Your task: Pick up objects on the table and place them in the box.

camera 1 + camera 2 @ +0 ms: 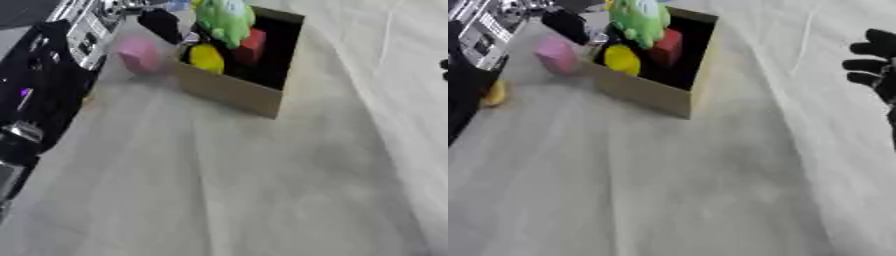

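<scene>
A cardboard box [232, 90] with a dark inside stands at the far middle of the table. It holds a green plush toy [226, 19], a red block [252, 46] and a yellow piece [206, 57]. Just left of the box, a pink object [556, 56] rests on the cloth. My left arm runs up the left edge, and my left hand [162, 25] shows as a black shape above the box's left rim, close over the pink object. My right hand [875, 61] hovers at the right edge, well clear of the box, its fingers spread and holding nothing.
A small yellow object [493, 93] lies on the table at the left, beside my left arm. A pale wrinkled cloth [227, 180] covers the table. Silver and white gear [87, 27] shows at the far left.
</scene>
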Motion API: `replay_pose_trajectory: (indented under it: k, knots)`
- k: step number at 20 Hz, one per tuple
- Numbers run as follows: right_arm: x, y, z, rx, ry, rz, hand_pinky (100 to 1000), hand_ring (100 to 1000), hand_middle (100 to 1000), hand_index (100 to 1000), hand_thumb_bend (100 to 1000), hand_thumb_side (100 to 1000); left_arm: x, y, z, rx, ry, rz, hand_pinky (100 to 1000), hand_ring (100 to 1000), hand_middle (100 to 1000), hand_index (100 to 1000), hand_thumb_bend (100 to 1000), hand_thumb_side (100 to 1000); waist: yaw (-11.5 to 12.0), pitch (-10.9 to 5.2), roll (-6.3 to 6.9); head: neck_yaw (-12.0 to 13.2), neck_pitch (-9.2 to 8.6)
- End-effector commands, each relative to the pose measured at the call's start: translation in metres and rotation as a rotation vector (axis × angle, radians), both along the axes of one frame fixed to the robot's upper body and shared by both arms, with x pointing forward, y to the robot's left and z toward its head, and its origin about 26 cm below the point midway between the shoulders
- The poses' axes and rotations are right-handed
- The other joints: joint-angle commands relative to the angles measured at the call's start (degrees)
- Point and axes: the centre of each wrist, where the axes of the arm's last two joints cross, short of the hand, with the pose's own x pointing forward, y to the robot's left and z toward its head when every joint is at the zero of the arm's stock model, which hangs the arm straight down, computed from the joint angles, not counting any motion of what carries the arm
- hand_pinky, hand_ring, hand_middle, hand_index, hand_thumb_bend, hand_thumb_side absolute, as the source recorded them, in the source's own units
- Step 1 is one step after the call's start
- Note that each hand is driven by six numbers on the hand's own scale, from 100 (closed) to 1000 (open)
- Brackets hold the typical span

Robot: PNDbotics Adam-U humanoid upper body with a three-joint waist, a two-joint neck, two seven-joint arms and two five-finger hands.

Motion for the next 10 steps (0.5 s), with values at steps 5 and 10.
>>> replay_pose_trajectory:
  k: [5,10]
  knots:
    - [-0.005,-0.009,0.001,-0.012,-0.002,-0.037,799,774,769,841,100,926,-0.012,0.065,0.026,-0.083,-0.058,0.14,880,848,800,881,407,372,2.4,-3.07,-0.97,-1.7,2.12]
    - [-0.007,-0.012,-0.002,-0.015,0.006,-0.054,799,774,769,841,100,923,-0.018,0.112,0.021,-0.067,0.004,0.254,889,874,851,913,444,400,4.2,-3.87,-1.38,-2.6,2.97]
